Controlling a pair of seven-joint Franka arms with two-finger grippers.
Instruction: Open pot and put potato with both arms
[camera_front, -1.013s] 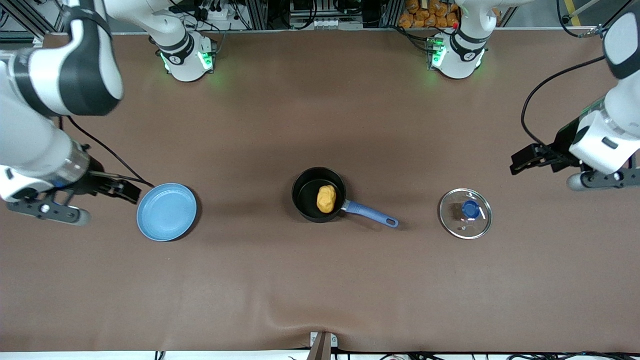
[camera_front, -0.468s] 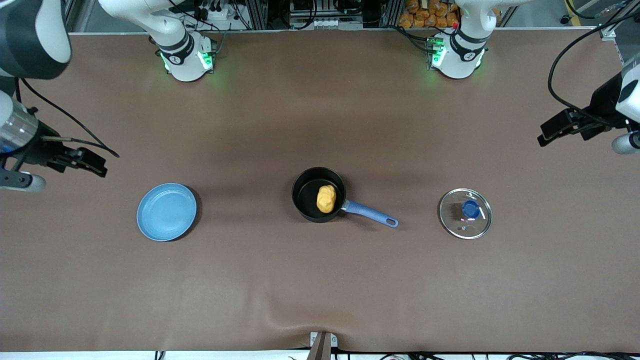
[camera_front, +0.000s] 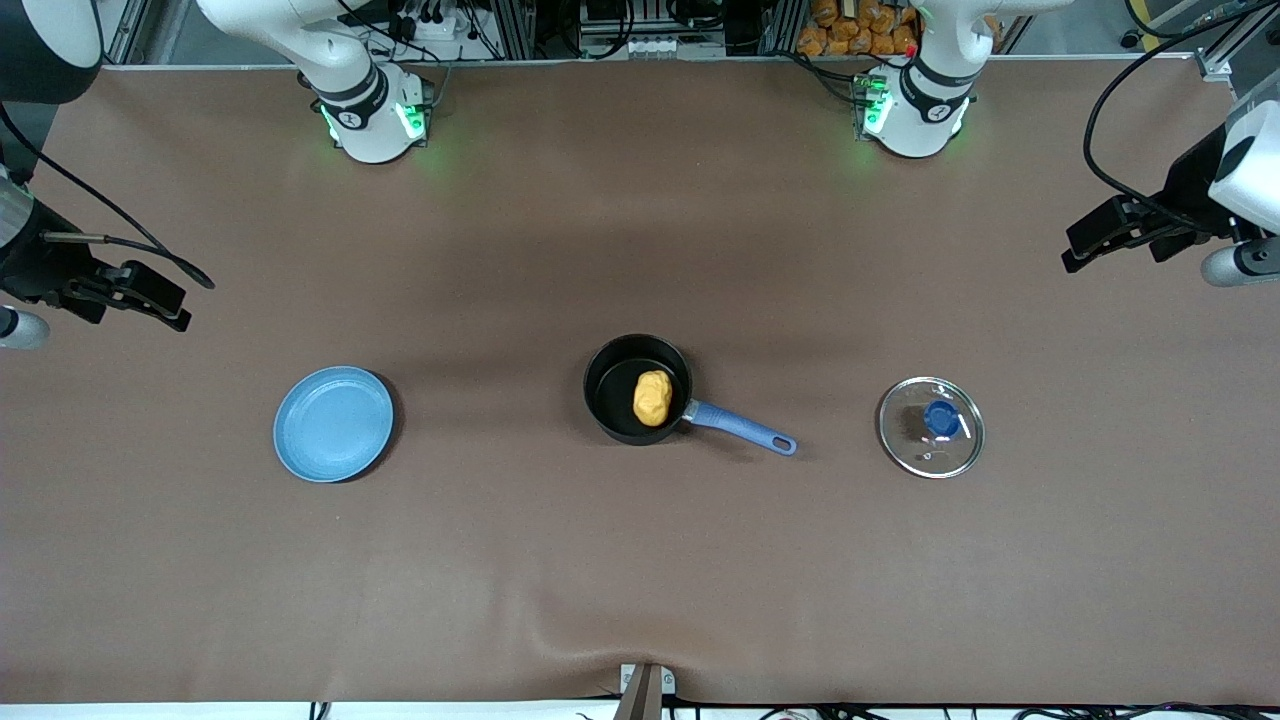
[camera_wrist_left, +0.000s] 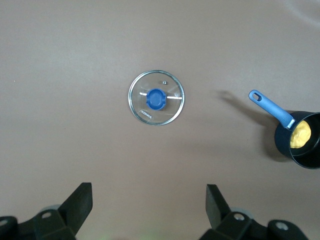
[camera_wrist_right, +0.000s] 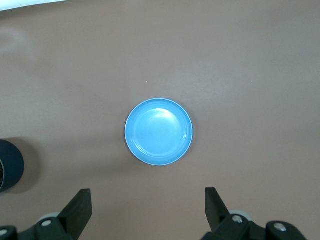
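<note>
The left gripper (camera_front: 1085, 245) is held raised in the air at the left arm's end of the table, fingers (camera_wrist_left: 80, 200) spread wide, nothing gripped. The right gripper (camera_front: 160, 300) is held raised at the right arm's end, fingers (camera_wrist_right: 80, 202) likewise spread wide and empty.

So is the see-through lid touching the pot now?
Apart. The front view shows the lid lying flat on the table, toward the left arm's end, with bare table between it and the pot and its blue handle.

Front camera high overhead; wrist cameras face down at table (camera_front: 640, 560).
</note>
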